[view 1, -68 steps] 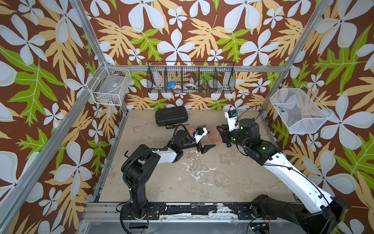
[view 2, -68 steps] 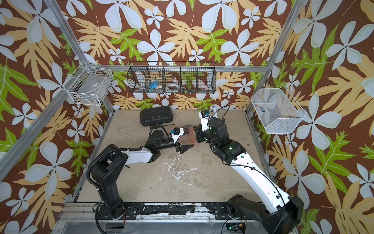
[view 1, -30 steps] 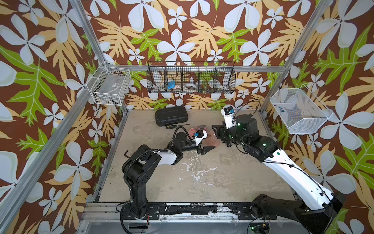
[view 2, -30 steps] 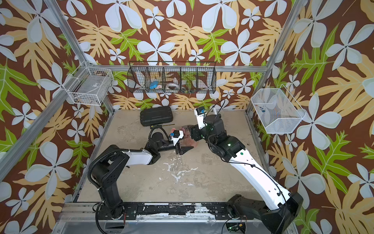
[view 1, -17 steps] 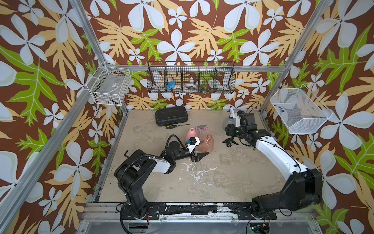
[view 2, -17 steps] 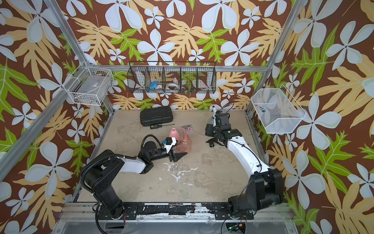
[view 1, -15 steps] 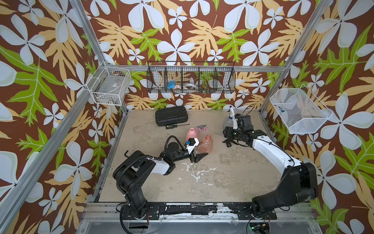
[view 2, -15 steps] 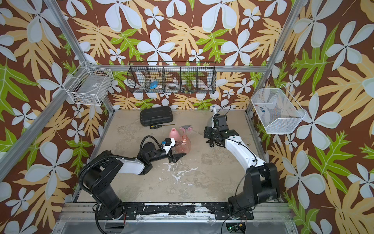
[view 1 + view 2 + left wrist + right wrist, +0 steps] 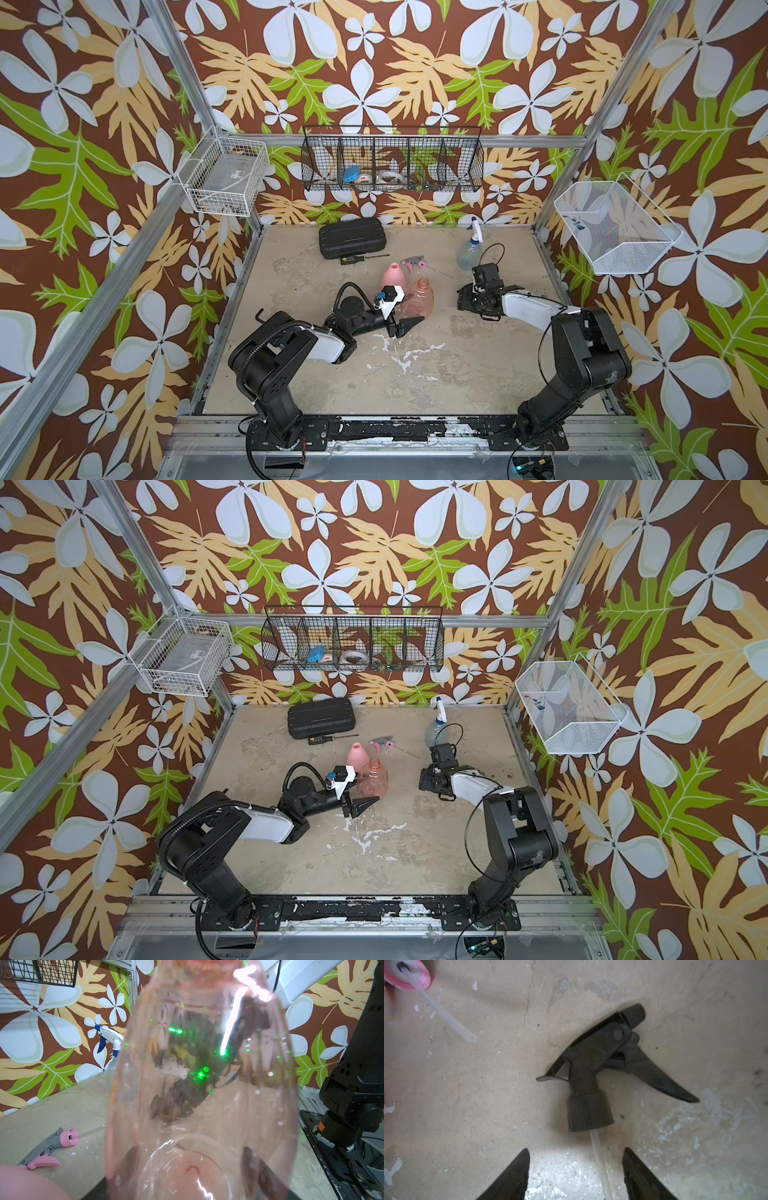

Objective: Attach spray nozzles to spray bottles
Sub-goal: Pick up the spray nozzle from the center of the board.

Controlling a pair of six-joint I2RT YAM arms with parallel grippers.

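My left tool [image 9: 409, 325] grips the orange bottle [image 9: 419, 296] mid-frame; my right tool [image 9: 576, 1150] stands open around the dip tube of the black nozzle [image 9: 591, 1076].

There are three spray bottles: a clear bottle [image 9: 468, 254], an orange bottle [image 9: 420, 298] and a pink bottle [image 9: 392, 275]. There are three spray nozzles: a white-and-blue nozzle [image 9: 476, 225], a grey-and-pink nozzle [image 9: 411, 262] and a black nozzle [image 9: 600, 1076]. There is one black case [image 9: 352, 237] and one screwdriver [image 9: 351, 260].

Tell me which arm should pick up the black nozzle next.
Right. The right gripper hangs open directly above the loose black nozzle, while the left gripper is occupied holding the orange bottle.
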